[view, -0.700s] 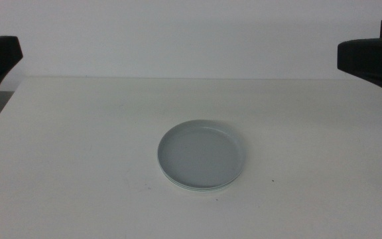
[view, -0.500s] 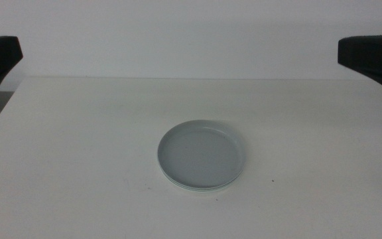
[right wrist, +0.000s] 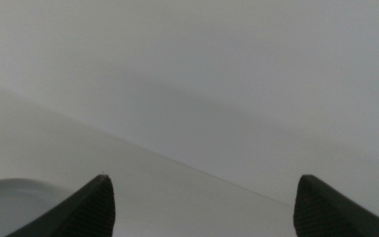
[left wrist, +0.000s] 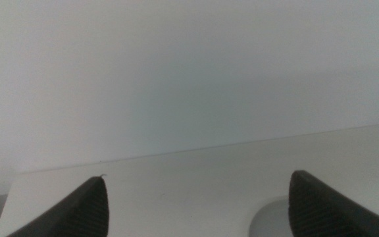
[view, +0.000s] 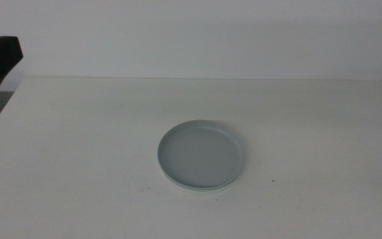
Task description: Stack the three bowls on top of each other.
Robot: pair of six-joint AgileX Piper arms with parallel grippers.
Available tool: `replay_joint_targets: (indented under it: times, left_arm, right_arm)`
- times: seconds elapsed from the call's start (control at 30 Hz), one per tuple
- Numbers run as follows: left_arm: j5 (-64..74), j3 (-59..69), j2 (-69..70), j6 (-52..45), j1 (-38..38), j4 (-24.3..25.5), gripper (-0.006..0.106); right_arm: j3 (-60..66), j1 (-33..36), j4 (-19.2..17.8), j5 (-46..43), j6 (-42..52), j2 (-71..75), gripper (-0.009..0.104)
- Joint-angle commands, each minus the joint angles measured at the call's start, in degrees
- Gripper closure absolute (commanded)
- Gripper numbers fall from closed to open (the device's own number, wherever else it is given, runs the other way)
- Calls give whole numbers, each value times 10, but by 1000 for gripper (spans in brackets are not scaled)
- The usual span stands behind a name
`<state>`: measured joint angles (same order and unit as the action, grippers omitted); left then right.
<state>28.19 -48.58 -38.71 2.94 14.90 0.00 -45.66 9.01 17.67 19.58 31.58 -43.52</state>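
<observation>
Since the three bowls (view: 201, 156) already sit nested, pale grey on top, mid tabletop (view: 78, 146) | both arms well apart from the stack, neither clearly nearer | my left pincer (left wrist: 199, 207) open, empty | my right pincer (right wrist: 202, 204) open, empty | stacking looks done
</observation>
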Motion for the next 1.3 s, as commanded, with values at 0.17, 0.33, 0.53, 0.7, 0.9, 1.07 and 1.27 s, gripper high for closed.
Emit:
replay_joint_targets:
  times: [0.17,0.33,0.53,0.7,0.9,1.07,1.27]
  left_arm:
    - [-52,40,29,4,-1,0,7]
    - [-132,166,129,4,-1,0,7]
    - [-138,320,278,4,-15,0,7]
    - [-138,414,387,4,-68,-38,7]
    - [-169,485,387,4,-129,-39,7]
    - [-161,486,387,4,-136,-39,7]
    - [-165,486,387,4,-137,-12,7]
  right_arm:
    - [159,-141,-9,-50,-4,124,4]
    - [289,-154,-11,-94,-5,256,4]
    - [400,-152,-13,-89,-7,386,4]
    - [441,-152,-21,-77,-7,435,4]
    - [448,-146,-24,-77,-7,435,4]
    - [457,-136,-17,-74,-7,435,4]
    - [457,-136,13,-77,-7,435,4]
